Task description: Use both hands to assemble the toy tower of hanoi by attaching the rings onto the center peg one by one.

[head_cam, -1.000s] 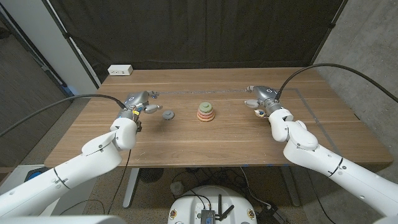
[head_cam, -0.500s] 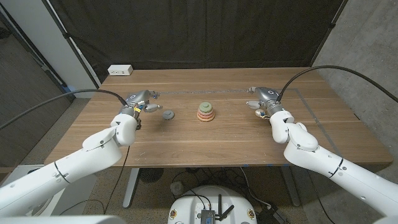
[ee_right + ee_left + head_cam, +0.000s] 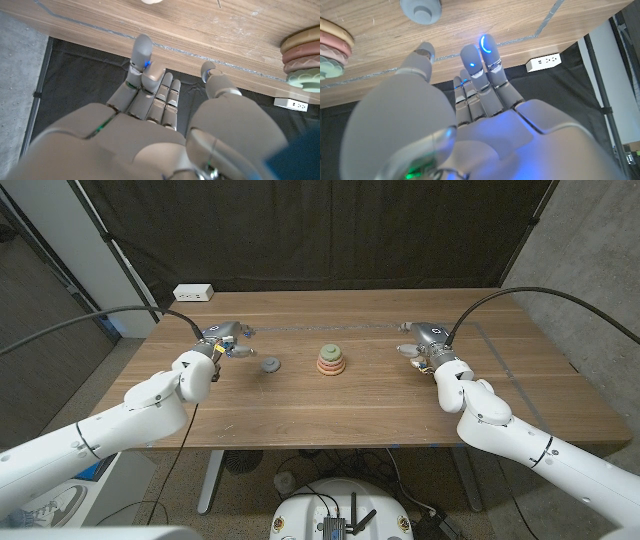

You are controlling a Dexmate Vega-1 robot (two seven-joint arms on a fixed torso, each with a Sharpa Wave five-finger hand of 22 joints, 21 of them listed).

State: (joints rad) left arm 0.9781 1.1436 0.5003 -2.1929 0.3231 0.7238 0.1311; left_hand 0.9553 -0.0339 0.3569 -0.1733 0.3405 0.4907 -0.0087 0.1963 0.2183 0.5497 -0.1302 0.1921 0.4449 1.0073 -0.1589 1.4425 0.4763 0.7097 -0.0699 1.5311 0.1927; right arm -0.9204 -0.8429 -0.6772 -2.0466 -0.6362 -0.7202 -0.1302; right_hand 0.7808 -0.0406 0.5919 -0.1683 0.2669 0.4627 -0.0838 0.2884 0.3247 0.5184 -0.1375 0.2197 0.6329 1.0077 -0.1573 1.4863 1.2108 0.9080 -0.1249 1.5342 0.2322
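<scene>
The tower (image 3: 331, 360) stands at the table's middle as a stack of pink, orange and green rings, also seen in the left wrist view (image 3: 332, 47) and the right wrist view (image 3: 303, 55). A grey round piece (image 3: 270, 365) lies on the table to its left, a short way in front of my left hand's fingers (image 3: 421, 10). My left hand (image 3: 222, 340) hovers left of that piece, fingers stretched out, holding nothing. My right hand (image 3: 421, 340) is right of the tower, fingers out and empty. A small pale piece (image 3: 416, 361) lies beside it (image 3: 150, 1).
A white power strip (image 3: 193, 293) sits at the table's far left corner (image 3: 545, 62). A thin tape line (image 3: 300, 328) runs across the wooden table (image 3: 330, 415) behind the tower. Black curtains hang behind the table.
My left arm has lifted and swung outward, and its hand has edged slightly farther from me. The right hand, the tower and the grey piece have stayed put.
</scene>
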